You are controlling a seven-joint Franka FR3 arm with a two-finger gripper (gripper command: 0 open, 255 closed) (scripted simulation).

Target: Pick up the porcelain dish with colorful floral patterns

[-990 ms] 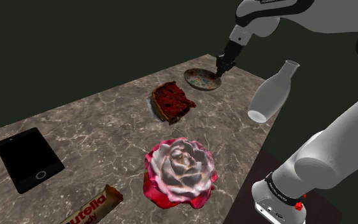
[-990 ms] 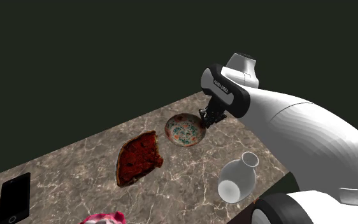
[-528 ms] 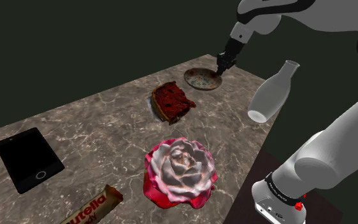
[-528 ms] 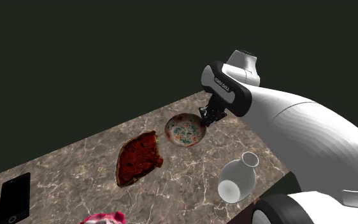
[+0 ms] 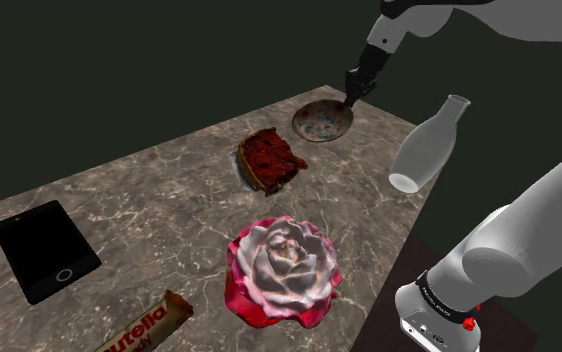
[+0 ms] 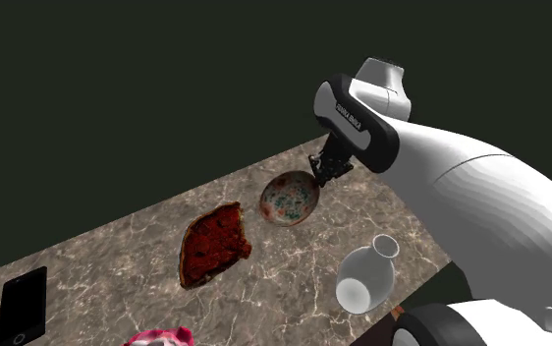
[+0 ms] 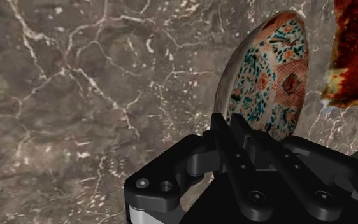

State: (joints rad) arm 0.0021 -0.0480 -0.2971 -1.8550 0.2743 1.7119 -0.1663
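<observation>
Evidently the lift is the step in hand: the gripper [image 5: 353, 97] is clenched on the rim of the floral dish [image 5: 321, 121], which hangs steeply tilted over the marble table's [image 5: 169, 195] far right corner, right of a dark red slice [image 5: 269, 160]. The next move calls for a steady rise with a firm pinch.

Open marble tabletop [image 7: 76, 95] lies under the gripper [image 5: 350, 98]. Past the tilted dish [image 5: 322, 121] it clasps sits a red cake slice [image 5: 269, 158]. A white bottle [image 5: 429, 145] stands near, toward the arm's base.
</observation>
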